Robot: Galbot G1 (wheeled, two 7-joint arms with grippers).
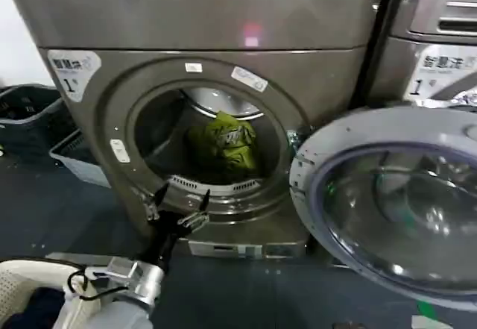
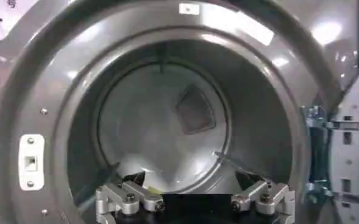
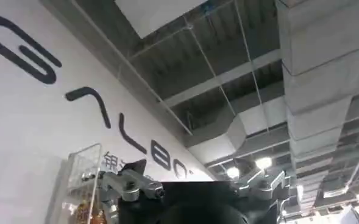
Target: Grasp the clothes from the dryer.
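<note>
The dryer (image 1: 89, 16) is a dark grey-brown front loader with its round mouth uncovered. The clothes (image 1: 223, 144), a small yellow-green bundle with dark marks, lie on the floor of the silver drum (image 2: 161, 128). My left gripper (image 1: 179, 204) hovers just outside the mouth's lower rim, below and left of the bundle. It is open with nothing between its fingers. In the left wrist view my left gripper (image 2: 190, 182) faces into the drum. My right gripper (image 3: 206, 176) is open, held away from the dryer and pointing up at a ceiling.
The dryer's round glass door (image 1: 387, 195) stands swung out to the right, low over the floor. A second similar machine (image 1: 440, 16) stands at the back right. Two laundry baskets (image 1: 33, 116), one dark and one light grey, sit on the floor left of the dryer.
</note>
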